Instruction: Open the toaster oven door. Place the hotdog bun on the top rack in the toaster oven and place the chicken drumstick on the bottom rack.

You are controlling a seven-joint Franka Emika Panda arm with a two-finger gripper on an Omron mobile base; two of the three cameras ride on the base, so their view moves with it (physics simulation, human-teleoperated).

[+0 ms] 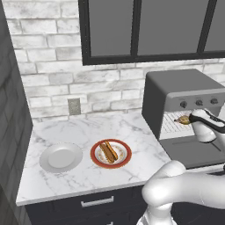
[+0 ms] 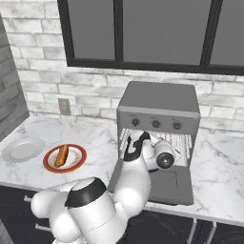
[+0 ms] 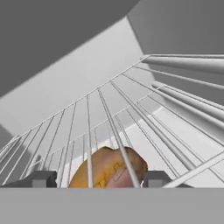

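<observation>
The toaster oven (image 1: 176,85) (image 2: 157,97) stands on the counter with its door (image 1: 193,154) (image 2: 167,186) folded down flat. My gripper (image 1: 188,119) (image 3: 99,178) reaches into the cavity. The golden-brown chicken drumstick (image 1: 183,119) (image 3: 107,168) lies between my two fingertips, which stand wide on either side, with a small gap on the left. Silvery rack bars (image 3: 144,118) cross in front of the drumstick; I cannot tell which rack bears it. The hotdog bun (image 1: 108,151) (image 2: 61,155) lies on a red-rimmed plate (image 1: 93,154) (image 2: 47,164) left of the oven.
An empty grey plate (image 1: 60,157) (image 2: 21,148) sits at the left of the marble counter. A brick wall with an outlet (image 1: 74,106) and a dark-framed window run behind. A dark wall closes the left side.
</observation>
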